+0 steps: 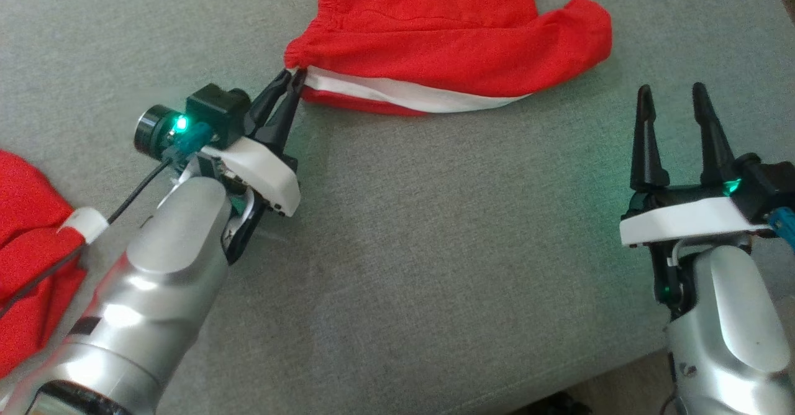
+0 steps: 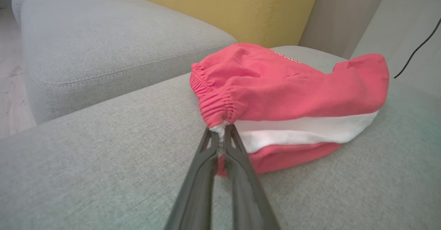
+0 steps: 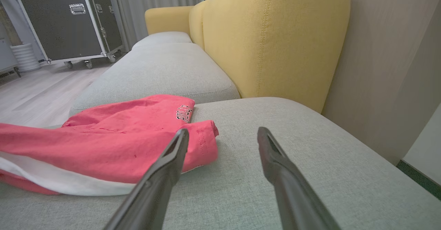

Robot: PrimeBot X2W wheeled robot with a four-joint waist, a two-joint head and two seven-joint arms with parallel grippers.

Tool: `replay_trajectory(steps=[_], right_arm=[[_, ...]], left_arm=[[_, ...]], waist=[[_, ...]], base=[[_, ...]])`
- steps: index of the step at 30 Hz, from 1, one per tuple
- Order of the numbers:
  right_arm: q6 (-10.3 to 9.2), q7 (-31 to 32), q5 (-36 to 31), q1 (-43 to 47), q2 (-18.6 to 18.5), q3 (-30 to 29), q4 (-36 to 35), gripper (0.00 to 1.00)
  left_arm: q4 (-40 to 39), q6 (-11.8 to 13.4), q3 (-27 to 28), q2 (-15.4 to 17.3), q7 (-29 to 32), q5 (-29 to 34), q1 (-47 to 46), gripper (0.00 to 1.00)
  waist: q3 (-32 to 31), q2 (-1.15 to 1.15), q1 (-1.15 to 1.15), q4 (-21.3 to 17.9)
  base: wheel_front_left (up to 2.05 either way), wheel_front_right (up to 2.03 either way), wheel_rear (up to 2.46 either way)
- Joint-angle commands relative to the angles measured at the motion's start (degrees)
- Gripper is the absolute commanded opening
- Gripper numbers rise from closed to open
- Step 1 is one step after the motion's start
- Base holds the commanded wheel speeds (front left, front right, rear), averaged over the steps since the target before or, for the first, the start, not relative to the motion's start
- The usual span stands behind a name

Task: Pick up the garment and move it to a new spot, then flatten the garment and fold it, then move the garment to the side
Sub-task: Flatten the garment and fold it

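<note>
**Left wrist view: one thin pinch carries the whole load**

We have the left claw (image 2: pixel 220 130) closed tight on a corner of the red garment (image 2: pixel 293 85), right where the gathered waistband (image 2: pixel 213 99) meets the white side stripe (image 2: pixel 303 130). The bite takes in only a small tuck of cloth at the fingertips. The garment lies bunched on the grey sofa seat (image 1: pixel 435 247), towards the back of the cushion. Its far end is folded over near our right claw (image 1: pixel 672 95), which stands wide open, holds nothing and is clear of the fabric.

Our worry is the grip. If we lift or drag from this one point, the weight of the heap hangs on a sliver of hem, and we judge it could pull out of the fingertips. Friction against the woven cushion makes that likelier. Raised by one corner, the garment would probably hang twisted and land crumpled, which makes flattening harder. A second red cloth (image 1: pixel 31 235) lies beside our left arm (image 1: pixel 155 266), and a wide sweep that way could snag it.
</note>
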Motion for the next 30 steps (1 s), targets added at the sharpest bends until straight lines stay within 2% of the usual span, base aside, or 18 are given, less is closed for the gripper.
replay_trajectory(steps=[1,16,24,30], right_arm=[[-0.04,-0.6,-0.3,-1.2,-0.1,1.4,-1.2,1.00],[-0.04,-0.6,-3.0,-0.2,-0.1,4.7,2.9,1.00],[-0.04,0.1,-4.7,0.2,-0.1,5.1,5.9,1.00],[-0.04,3.0,-8.1,-0.3,-0.1,6.2,8.1,1.00]], left_arm=[[-0.6,0.3,1.9,2.0,-1.4,-0.4,-2.5,0.00],[-1.9,4.2,8.4,4.3,-4.4,-3.2,6.0,0.00],[-6.7,6.6,11.1,3.8,-4.4,-2.8,13.0,0.00],[-9.0,6.9,11.5,3.0,-4.4,-2.0,15.8,0.00]], waist=[[-0.5,0.00,0.00,0.4],[-5.5,0.00,0.00,6.3],[-8.1,0.00,0.00,10.3],[-8.8,0.00,0.00,12.1]], base=[[0.00,0.00,0.00],[0.00,0.00,0.00],[0.00,0.00,0.00],[0.00,0.00,0.00]])
